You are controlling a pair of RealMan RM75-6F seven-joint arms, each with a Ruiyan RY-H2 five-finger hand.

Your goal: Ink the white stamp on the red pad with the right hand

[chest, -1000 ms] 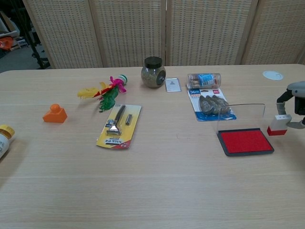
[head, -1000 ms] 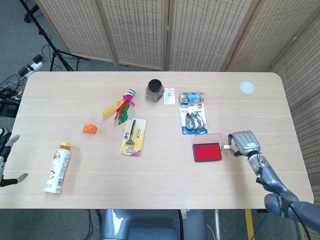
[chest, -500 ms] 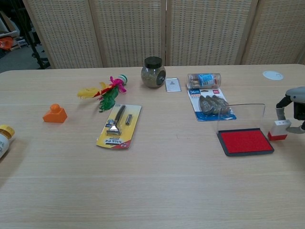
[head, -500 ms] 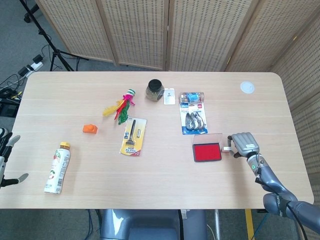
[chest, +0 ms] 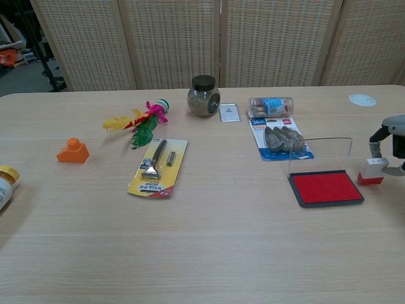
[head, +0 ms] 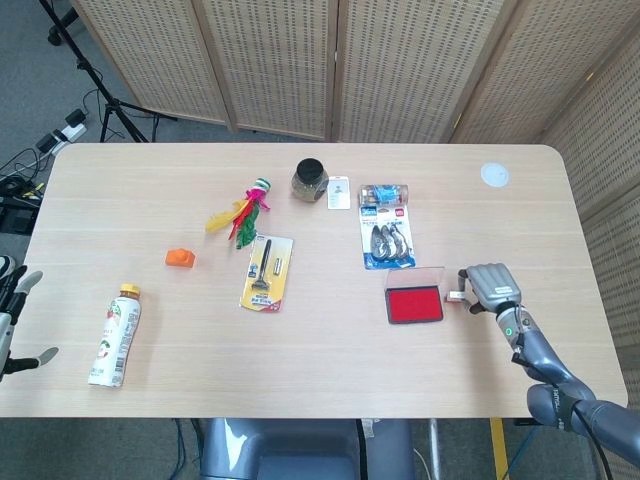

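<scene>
Chest view: the red pad point(chest: 325, 188), lid raised, lies flat at the near right. Just right of it, the right hand point(chest: 395, 144) pinches the white stamp point(chest: 372, 171), seemingly small, light, rigid; best gripped by its upper sides.

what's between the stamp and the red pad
Nothing visible. The stamp, held in the right hand, sits just right of the pad. The pad's clear lid stands upright along its far edge, off the path.

I worked in a studio-like lab: woven folding screens point(head: 330, 65), a tripod stand point(head: 95, 85) and floor cables point(head: 20, 185) surrounded my bench point(head: 300, 350).
</scene>
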